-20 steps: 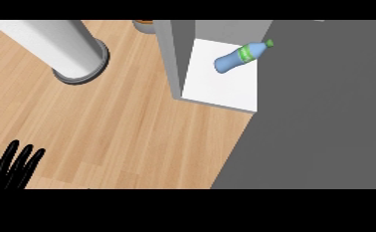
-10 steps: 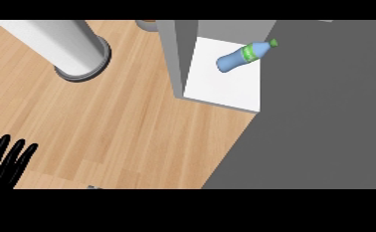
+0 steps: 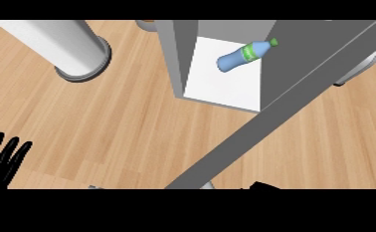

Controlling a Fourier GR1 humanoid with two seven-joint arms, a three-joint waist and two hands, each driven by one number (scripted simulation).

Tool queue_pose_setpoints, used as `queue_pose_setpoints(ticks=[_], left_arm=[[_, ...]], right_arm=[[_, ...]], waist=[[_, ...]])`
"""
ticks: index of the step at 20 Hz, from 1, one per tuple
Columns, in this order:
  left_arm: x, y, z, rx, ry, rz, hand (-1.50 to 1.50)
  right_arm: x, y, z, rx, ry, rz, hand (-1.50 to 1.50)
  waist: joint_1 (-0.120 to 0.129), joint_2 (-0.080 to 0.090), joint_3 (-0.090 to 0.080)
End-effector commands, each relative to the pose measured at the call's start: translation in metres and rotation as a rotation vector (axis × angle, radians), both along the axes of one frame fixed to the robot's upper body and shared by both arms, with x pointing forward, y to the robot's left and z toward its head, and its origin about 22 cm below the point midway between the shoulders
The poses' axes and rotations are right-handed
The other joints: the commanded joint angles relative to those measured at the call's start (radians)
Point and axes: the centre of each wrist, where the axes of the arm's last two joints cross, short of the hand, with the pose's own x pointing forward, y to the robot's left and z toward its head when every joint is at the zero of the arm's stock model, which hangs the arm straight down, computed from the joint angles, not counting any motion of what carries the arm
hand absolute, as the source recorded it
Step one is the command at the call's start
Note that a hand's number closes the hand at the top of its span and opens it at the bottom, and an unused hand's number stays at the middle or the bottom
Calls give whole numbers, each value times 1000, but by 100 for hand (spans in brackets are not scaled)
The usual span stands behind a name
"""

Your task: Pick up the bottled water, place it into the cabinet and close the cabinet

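Observation:
The bottled water (image 3: 246,56), blue with a green label and cap, lies on its side on the white shelf (image 3: 220,89) inside the grey cabinet (image 3: 176,52). The cabinet door (image 3: 294,96) stands as a grey diagonal band running from the upper right down to the lower edge. My left hand (image 3: 11,157) rests at the lower left edge, fingers slightly curved and pointing up, far from the cabinet. A small black part of my right hand (image 3: 264,185) shows at the lower edge, just right of the door's bottom end. Its fingers are hidden.
A tall grey cylinder (image 3: 73,47) stands on the wooden counter (image 3: 125,121) at the upper left. A round grey object (image 3: 357,69) peeks out at the right edge behind the door. A small brown thing (image 3: 149,23) sits behind the cabinet's top left corner.
The cabinet door has swung, shrinking from a wide grey face to a narrow diagonal band and uncovering wood counter on the right. The left hand has drifted slightly left. The bottle has not moved.

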Motion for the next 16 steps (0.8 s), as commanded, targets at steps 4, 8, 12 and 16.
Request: queue_pose_setpoints(ticks=[4, 8, 12, 16], left_arm=[[-2, 9, 0, -24, 6, 21, -150], [-2, 14, 3, -27, 13, 7, -150], [-13, 12, -13, -64, 29, 23, -150], [-11, 13, -1, -48, 11, -1, -150]], right_arm=[[80, 15, 5, 61, 82, -315, 150], [130, 26, 16, 10, 89, -428, 150], [173, 51, 23, -27, 89, -470, 150], [207, 44, 35, -57, 84, -508, 150]], waist=[[-35, -17, 4], [-49, -20, 7], [-61, -22, 7], [-64, -26, 10]])
